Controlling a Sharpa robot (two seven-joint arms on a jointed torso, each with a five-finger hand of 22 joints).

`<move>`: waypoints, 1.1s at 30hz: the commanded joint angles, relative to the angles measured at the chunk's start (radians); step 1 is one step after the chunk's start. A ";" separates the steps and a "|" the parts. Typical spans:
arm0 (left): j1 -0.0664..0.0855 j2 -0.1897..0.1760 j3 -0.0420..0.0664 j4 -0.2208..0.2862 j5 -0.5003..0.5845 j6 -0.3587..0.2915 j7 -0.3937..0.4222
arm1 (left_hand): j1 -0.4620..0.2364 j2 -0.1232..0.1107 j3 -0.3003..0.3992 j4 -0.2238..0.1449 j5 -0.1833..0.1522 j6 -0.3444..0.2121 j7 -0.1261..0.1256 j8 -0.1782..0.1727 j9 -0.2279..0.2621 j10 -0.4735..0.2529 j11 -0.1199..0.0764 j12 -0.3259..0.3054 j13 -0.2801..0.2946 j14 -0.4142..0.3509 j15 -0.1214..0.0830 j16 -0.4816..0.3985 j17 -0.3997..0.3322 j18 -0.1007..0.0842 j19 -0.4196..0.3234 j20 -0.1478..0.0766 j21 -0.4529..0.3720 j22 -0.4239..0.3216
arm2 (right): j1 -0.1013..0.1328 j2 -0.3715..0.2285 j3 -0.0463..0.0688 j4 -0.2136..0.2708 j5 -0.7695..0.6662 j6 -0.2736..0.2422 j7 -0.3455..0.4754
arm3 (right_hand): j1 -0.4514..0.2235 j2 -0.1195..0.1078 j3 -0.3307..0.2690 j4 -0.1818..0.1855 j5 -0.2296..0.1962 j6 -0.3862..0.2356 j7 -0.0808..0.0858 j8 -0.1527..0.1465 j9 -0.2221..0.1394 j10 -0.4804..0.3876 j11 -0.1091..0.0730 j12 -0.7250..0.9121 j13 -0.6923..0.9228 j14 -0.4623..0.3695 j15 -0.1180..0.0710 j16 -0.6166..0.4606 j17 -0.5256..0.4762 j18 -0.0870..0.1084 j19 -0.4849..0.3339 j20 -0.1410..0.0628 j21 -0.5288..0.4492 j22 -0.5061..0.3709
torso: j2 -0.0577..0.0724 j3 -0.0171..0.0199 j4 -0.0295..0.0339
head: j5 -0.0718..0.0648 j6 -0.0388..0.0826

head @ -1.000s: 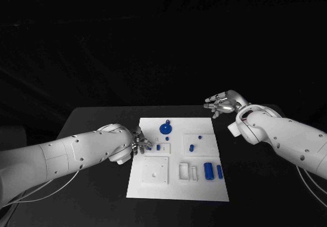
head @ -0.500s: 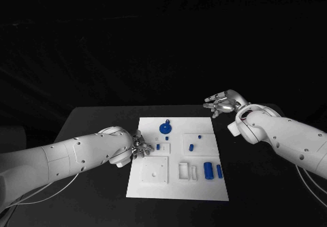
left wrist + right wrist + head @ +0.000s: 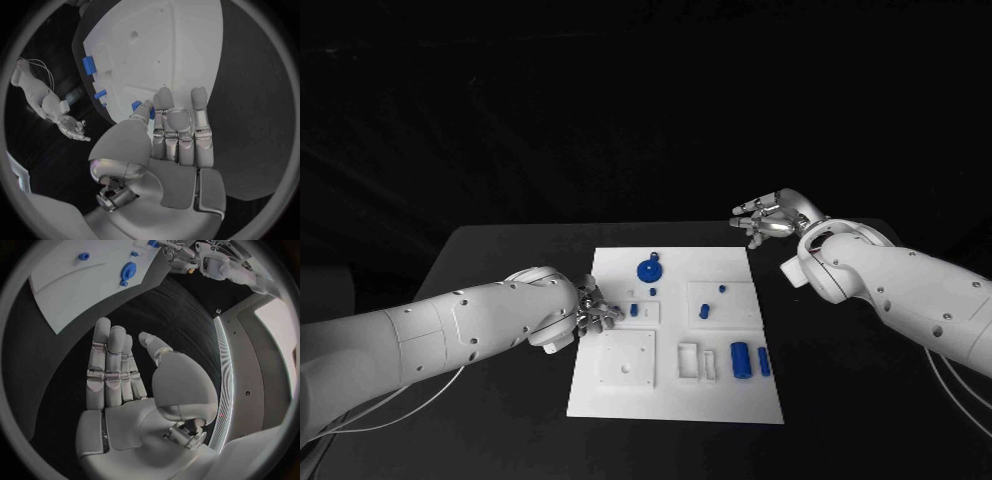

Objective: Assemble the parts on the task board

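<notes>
The white task board [image 3: 625, 400] lies mid-table. On it are a round blue part [image 3: 649, 270], small blue parts [image 3: 705, 311] near the middle and two blue cylinders [image 3: 741, 362] at its near right. My left hand [image 3: 596, 311] is at the board's left edge. Its middle fingers [image 3: 179, 120] are curled in, the outer ones stretched out, and the thumb tip lies over a small blue part [image 3: 135, 105]; I cannot tell if it pinches it. My right hand [image 3: 769, 218] hovers beyond the board's far right corner, fingers [image 3: 109, 360] together and straight, holding nothing.
White raised blocks [image 3: 627, 360] and a slotted holder [image 3: 689, 362] stand on the board's near half. Black table [image 3: 502, 260] surrounds the board on all sides. The right forearm [image 3: 891, 290] crosses the table's right side.
My left hand has shifted slightly nearer along the board's left edge, over the small blue part. The right hand has stayed put.
</notes>
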 commanded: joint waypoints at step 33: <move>0.017 -0.152 0.092 0.140 0.122 0.032 0.258 | 0.196 -0.033 0.041 -0.055 -0.117 -0.200 0.107 -0.008 -0.358 -0.138 0.105 -0.428 -0.120 -0.220 0.118 -0.456 -0.316 -0.001 -0.215 0.122 -0.187 -0.320 | -0.003 -0.006 0.000 -0.013 0.003 0.003 0.009 | -0.008 0.002 -0.003 -0.004 0.007 0.001 0.003 0.001 -0.001 -0.013 0.000 -0.003 -0.003 -0.010 0.006 -0.006 -0.004 0.000 0.014 0.008 0.001 -0.007 | 0.000 -0.0019 0.0034 | -0.016 0.008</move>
